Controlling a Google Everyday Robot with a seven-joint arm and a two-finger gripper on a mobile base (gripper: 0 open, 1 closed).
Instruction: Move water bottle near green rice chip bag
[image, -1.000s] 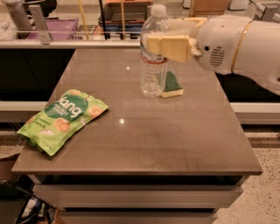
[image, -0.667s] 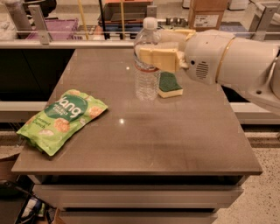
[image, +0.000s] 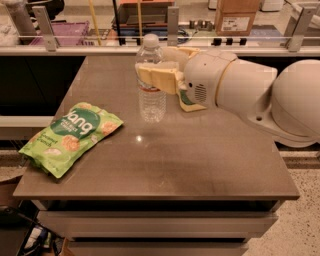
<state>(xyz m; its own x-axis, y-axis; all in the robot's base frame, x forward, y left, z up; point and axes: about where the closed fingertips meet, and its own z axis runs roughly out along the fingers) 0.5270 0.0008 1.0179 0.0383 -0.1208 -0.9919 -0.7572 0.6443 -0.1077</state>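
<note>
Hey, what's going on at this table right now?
The robot's gripper is shut on the upper part of the water bottle, which is upright near the middle of the table. The green rice chip bag lies flat toward the front left corner in the camera view, apart from the bottle. A sponge sits beside the bottle, partly hidden by the gripper.

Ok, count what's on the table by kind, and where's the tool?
water bottle: 1
green rice chip bag: 1
sponge: 1
total: 3
The tool grips the water bottle's upper half, over the table's rear middle.
</note>
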